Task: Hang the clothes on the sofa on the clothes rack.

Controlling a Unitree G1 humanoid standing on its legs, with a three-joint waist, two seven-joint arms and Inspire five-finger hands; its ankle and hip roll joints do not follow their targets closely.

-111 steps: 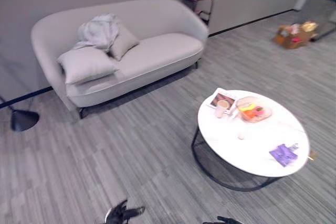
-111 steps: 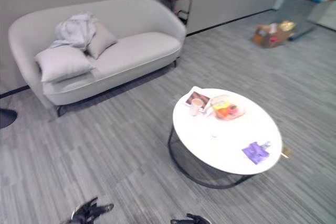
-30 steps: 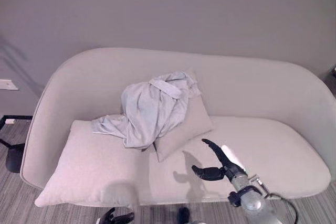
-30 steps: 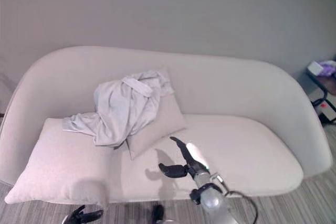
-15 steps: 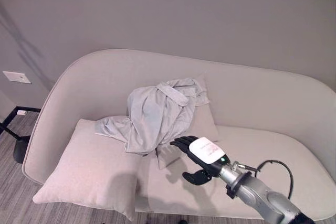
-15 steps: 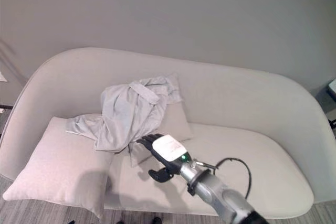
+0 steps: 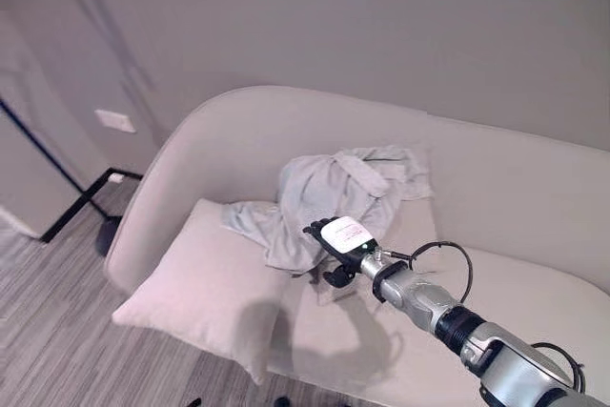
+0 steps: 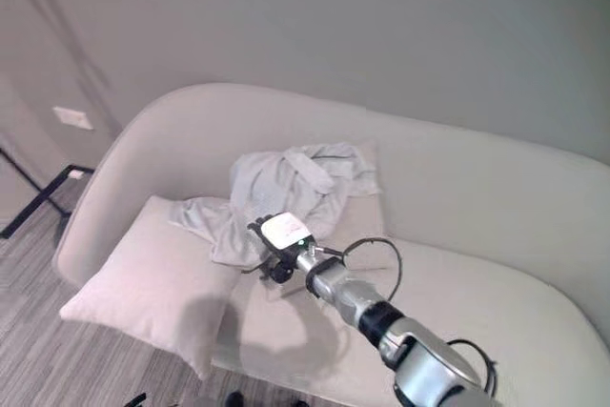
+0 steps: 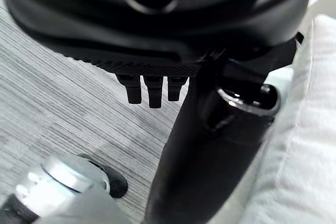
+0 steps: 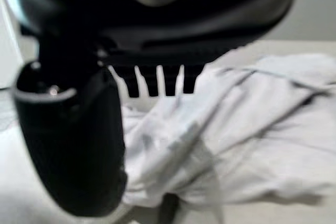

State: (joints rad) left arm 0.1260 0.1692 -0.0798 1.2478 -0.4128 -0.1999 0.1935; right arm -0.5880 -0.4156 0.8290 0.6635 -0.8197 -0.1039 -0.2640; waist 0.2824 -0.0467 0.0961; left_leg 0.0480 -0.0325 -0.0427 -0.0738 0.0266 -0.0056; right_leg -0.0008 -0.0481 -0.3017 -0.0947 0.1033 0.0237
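Observation:
A crumpled light grey garment [image 7: 335, 195] lies on the beige sofa [image 7: 219, 131], draped over a cushion [image 7: 419, 228] against the backrest, with one sleeve trailing onto a larger cushion [image 7: 205, 288]. My right hand [image 7: 339, 241] is stretched out to the garment's lower front edge. In the right wrist view its fingers [image 10: 157, 83] are relaxed just short of the cloth [image 10: 247, 129], holding nothing, with the thumb [image 10: 73, 145] beside them. My left hand [image 9: 157, 30] hangs low over the floor by the sofa's front, its fingers relaxed.
The large cushion sticks out over the seat's front edge. A black stand with a round foot [image 7: 103, 233] is on the grey striped floor [image 7: 57, 331] left of the sofa. A wall socket [image 7: 114, 121] is behind it.
The camera has swung left. My right hand has gone forward from above the seat to the garment's lower edge. The garment has not moved.

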